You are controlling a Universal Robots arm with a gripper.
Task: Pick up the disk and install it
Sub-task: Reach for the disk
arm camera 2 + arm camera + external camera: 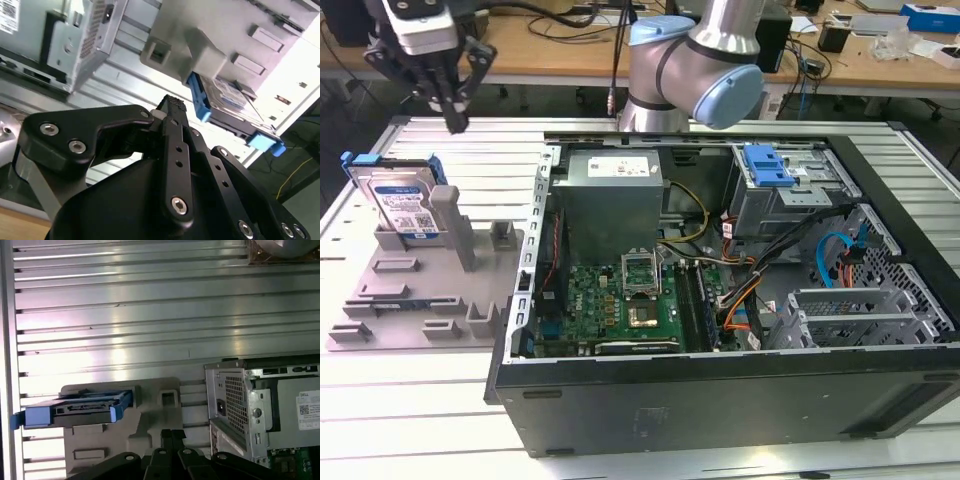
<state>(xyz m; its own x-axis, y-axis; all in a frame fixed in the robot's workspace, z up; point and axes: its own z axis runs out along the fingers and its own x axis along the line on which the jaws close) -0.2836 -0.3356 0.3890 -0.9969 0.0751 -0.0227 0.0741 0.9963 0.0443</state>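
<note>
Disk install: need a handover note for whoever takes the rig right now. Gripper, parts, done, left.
Gripper: jaws shut, holding nothing. It hovers near the disk, higher than it and not touching.
Disk: stands on edge in the grey holder at the exterior view's left, beside the open computer case.
Done: nothing yet.
Left: the disk is not yet picked up and not yet in the case.

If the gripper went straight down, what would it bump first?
The gripper would probably hit the grey fixture plate beside the standing disk, not the disk itself, though depth is unclear.
</note>
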